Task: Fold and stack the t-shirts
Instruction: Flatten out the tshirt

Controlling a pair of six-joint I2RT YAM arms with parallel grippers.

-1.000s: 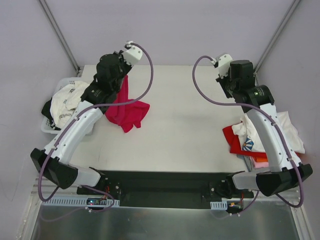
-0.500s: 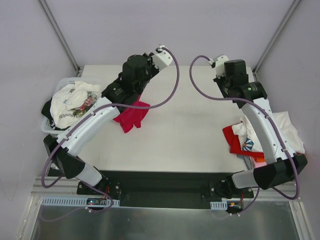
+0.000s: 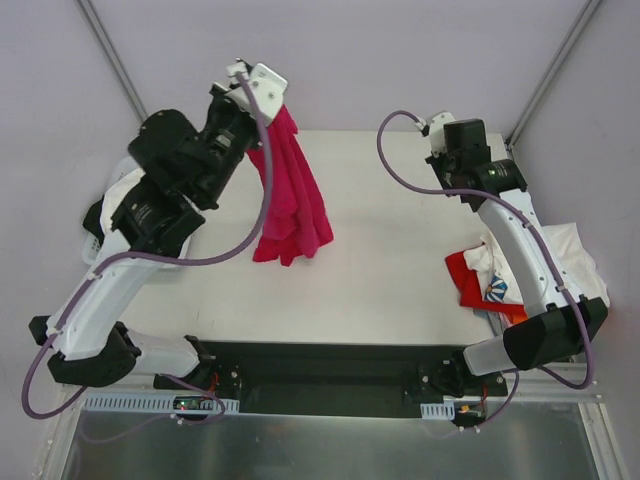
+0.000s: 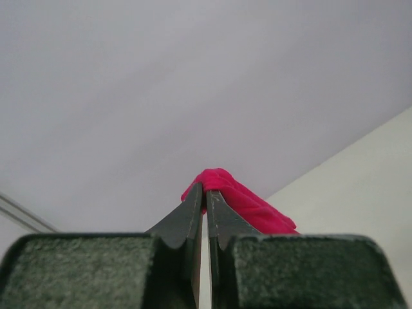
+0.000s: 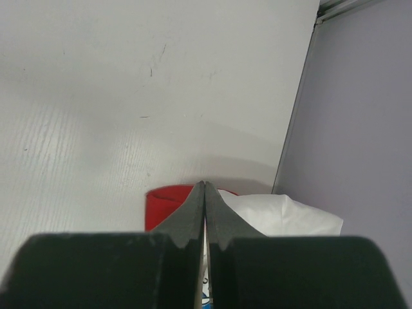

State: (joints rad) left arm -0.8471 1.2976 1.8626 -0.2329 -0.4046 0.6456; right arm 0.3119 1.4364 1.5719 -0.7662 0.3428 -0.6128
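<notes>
My left gripper (image 4: 206,194) is raised high over the table's back left and is shut on a bunched edge of the crimson-magenta t-shirt (image 3: 292,195). The shirt hangs down from it in a long drape, its lower end near the tabletop. In the left wrist view the cloth (image 4: 243,201) bulges out past the fingertips. My right gripper (image 5: 205,187) is shut with nothing in it, above the back right of the table. Ahead of it lies a pile of t-shirts (image 3: 520,270), with a red one (image 5: 162,205) under a white printed one (image 5: 283,216).
A white plastic basket (image 3: 93,252) with white and dark shirts (image 3: 112,208) sits at the left edge, partly behind my left arm. Grey walls close the back and both sides. The black base rail (image 3: 320,375) runs along the near edge.
My left arm has swung up and back, lifting the crimson shirt off the table until it hangs. The right arm has shifted only slightly.
</notes>
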